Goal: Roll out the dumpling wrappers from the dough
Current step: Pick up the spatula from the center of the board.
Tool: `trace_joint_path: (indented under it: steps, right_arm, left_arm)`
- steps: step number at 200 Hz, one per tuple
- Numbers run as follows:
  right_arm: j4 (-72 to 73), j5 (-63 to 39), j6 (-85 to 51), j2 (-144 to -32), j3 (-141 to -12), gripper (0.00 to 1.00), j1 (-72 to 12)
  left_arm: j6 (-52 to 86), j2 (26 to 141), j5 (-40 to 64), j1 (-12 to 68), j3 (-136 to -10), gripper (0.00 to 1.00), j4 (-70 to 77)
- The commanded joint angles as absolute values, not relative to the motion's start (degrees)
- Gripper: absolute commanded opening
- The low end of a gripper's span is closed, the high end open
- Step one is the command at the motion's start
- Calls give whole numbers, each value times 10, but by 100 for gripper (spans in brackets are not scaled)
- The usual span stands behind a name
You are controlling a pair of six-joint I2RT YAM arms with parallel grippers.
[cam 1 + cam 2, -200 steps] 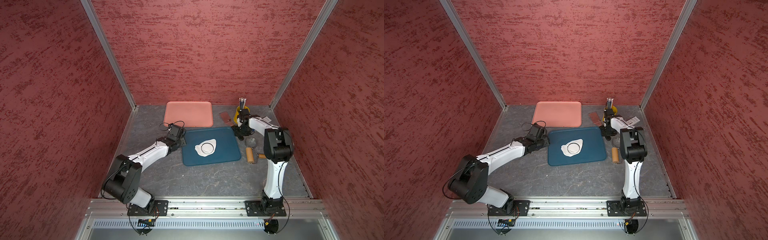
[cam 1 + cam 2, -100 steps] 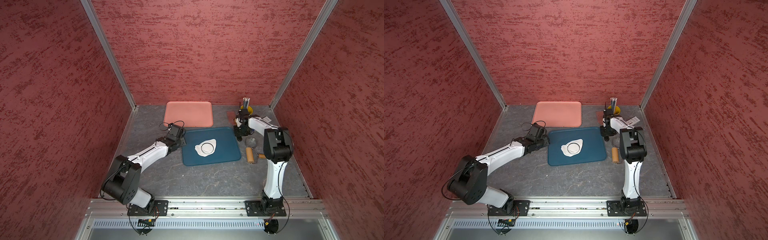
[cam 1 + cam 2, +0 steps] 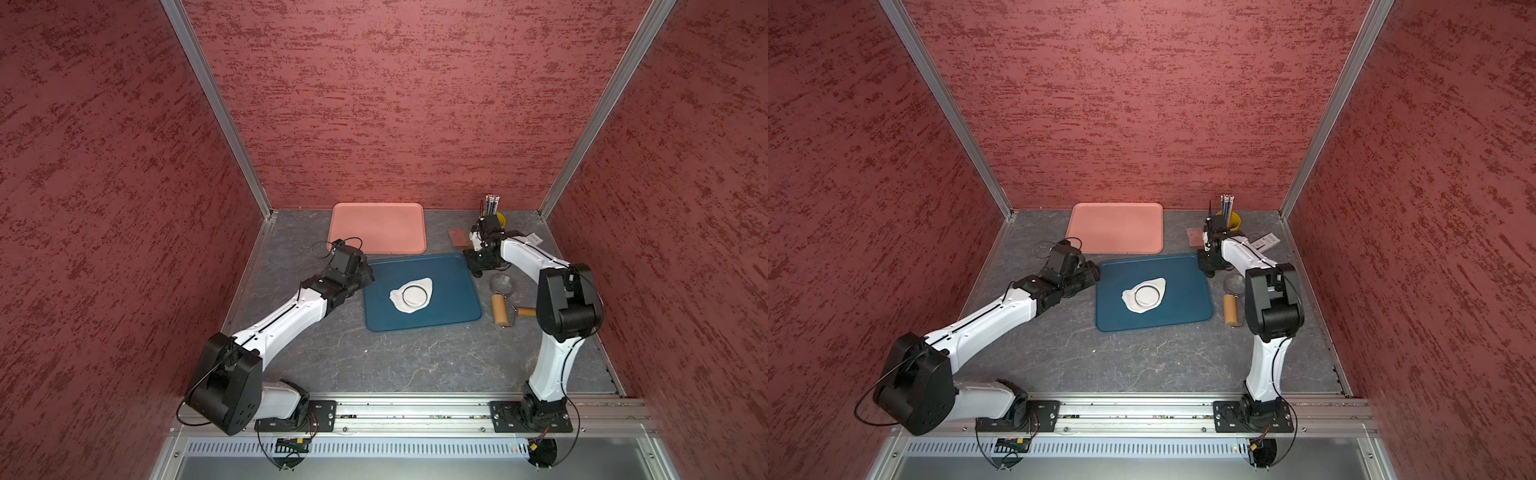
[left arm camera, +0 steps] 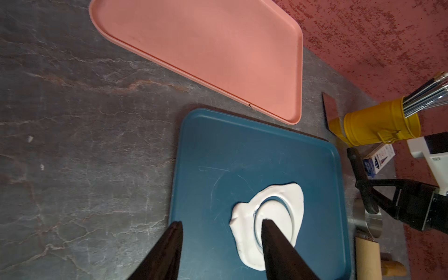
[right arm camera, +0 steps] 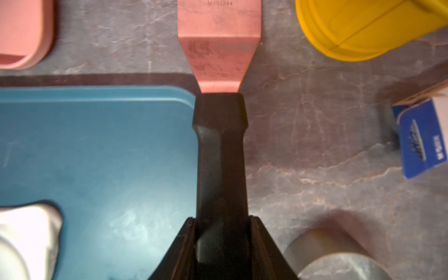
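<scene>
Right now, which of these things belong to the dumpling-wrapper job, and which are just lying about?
In the job: dough, cut wrapper disc, blue tray under them, scraper in the right gripper, likely rolling pin and ring cutter.
Lying about: pink tray, yellow cup of metal sticks, small blue-and-white box.

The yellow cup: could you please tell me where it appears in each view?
Both top views: yellow cup far right, by the back wall.
Left wrist: right edge, just above mid-height.
Right wrist: top right corner, cropped.
Shared landmark: the blue tray, in every view.
</scene>
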State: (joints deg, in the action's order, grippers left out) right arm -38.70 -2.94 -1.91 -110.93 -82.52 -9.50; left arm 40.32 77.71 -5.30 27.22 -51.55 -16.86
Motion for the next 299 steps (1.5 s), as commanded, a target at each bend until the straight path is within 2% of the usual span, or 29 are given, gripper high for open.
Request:
trace_joint_path:
  steps: [1, 69, 114, 157, 223, 255, 299]
  right_arm:
    - [-359, -45, -45, -1081, -808, 0, -101]
    - [-342, -82, -100, -993, -763, 0, -108]
    - [-342, -122, -127, -959, -735, 0, -122]
    - [-330, -135, -152, -894, -708, 0, -175]
    - [-295, -161, -188, -823, -674, 0, -260]
    - [-282, -172, -200, -820, -665, 0, -276]
    - [-262, -180, -199, -819, -653, 0, -277]
  left_arm:
    - [408, 771, -41, 282, -534, 56, -162]
    - [430, 774, -10, 322, -564, 60, -140]
    - [461, 835, 22, 371, -612, 66, -99]
    - [528, 927, 80, 401, -667, 73, -26]
    - [597, 1036, 101, 409, -740, 73, 7]
    - [627, 1045, 101, 413, -728, 60, 61]
    - [643, 1013, 60, 415, -701, 19, 86]
